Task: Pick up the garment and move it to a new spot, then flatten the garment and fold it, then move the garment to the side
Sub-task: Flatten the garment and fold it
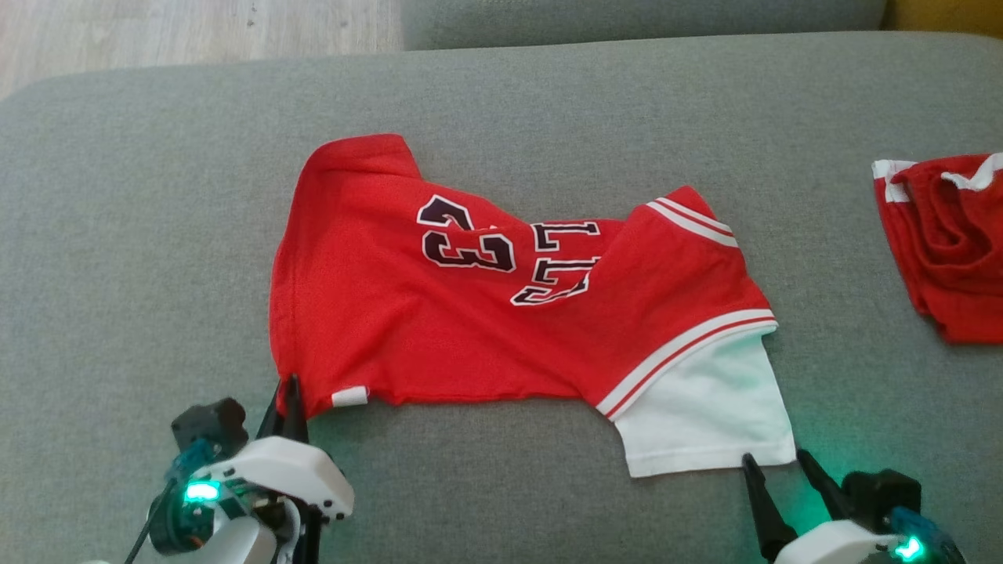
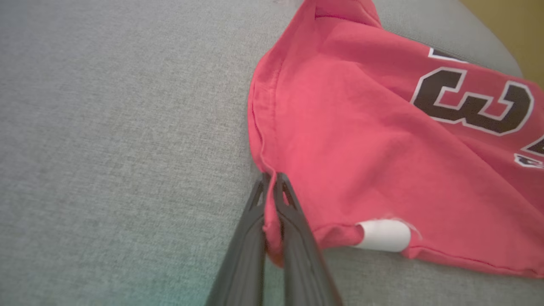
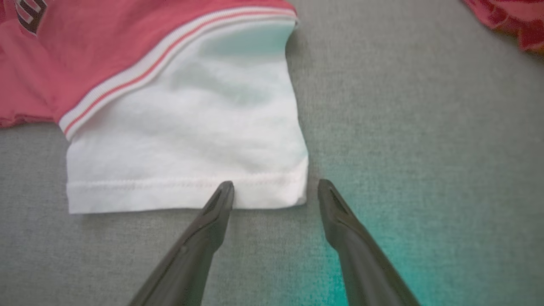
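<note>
Left hand (image 1: 291,385): closed tight on the near-left hem corner of the red jersey (image 1: 486,329). In the left wrist view a small fold of red cloth is squeezed between its dark fingers (image 2: 297,242), just left of the white tag (image 2: 384,235).
Grey cushion (image 1: 117,196): a soft upholstered seat that carries everything. It will likely give a little under a downward press.
Jersey position: it lies mid-cushion and spread sideways, hem to the left and shoulders to the right. It is rumpled, with a crease running through the dark numerals (image 1: 468,239).
Jersey handling: it looks thin, light and limp, with a mesh-like weave. It should drape and sag between two held points rather than keep a shape. Nothing about it is fragile, but the slick cloth could slip from a shallow pinch.
Where to hold: hemmed edges and corners are the best places, since the doubled cloth there gives the fingers something to bite. One corner on each side would let it be stretched flat.
White sleeve (image 1: 705,415): it comes out from under the striped trim at the near right and lies flat. Its stitched cuff faces the robot.
Right hand (image 1: 773,458): spread wide and holding nothing. The right wrist view shows one fingertip (image 3: 225,191) at the cuff edge, and whether it touches cannot be told. The other is on bare cushion just beyond the sleeve's corner.
Second red garment (image 1: 948,243): it is bunched at the far right, well apart from the jersey.
</note>
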Controlling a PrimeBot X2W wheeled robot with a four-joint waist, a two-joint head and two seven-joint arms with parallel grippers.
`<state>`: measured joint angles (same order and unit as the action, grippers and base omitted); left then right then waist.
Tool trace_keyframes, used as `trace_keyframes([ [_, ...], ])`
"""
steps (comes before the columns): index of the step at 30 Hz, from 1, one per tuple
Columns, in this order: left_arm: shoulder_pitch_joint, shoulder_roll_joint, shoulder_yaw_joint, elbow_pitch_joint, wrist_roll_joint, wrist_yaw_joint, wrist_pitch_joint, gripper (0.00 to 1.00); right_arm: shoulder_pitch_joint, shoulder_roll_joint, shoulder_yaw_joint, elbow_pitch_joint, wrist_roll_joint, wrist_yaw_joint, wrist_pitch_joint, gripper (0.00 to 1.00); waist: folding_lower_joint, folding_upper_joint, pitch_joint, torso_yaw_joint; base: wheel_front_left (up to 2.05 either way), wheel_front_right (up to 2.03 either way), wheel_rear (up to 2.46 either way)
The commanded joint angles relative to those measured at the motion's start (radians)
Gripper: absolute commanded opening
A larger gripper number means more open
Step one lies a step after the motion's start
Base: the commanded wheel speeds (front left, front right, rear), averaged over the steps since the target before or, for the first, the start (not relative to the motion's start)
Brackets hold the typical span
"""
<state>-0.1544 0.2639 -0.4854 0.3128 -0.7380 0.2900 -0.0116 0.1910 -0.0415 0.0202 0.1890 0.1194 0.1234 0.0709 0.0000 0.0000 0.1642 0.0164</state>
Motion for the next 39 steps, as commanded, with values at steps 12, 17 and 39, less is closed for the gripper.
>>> trace_keyframes([
  [12,0.015,0.037,0.024,-0.084,0.006,0.016,-0.008,0.0,-0.153,-0.009,0.059,0.155,0.054,0.007,-0.001,0.0,0.0,0.0,-0.025,0.002,0.0,0.0,0.0],
  [17,0.02,0.044,0.033,-0.118,-0.006,0.01,-0.009,0.0,-0.192,-0.009,0.062,0.124,0.097,0.007,-0.044,0.0,0.0,0.0,-0.051,-0.003,0.0,0.0,0.0],
  [39,-0.223,0.184,0.184,-0.739,-0.096,0.004,0.17,0.0,-0.4,-0.009,-0.147,-0.703,0.103,0.007,0.103,0.0,0.0,0.0,-0.221,-0.003,0.0,0.0,0.0],
])
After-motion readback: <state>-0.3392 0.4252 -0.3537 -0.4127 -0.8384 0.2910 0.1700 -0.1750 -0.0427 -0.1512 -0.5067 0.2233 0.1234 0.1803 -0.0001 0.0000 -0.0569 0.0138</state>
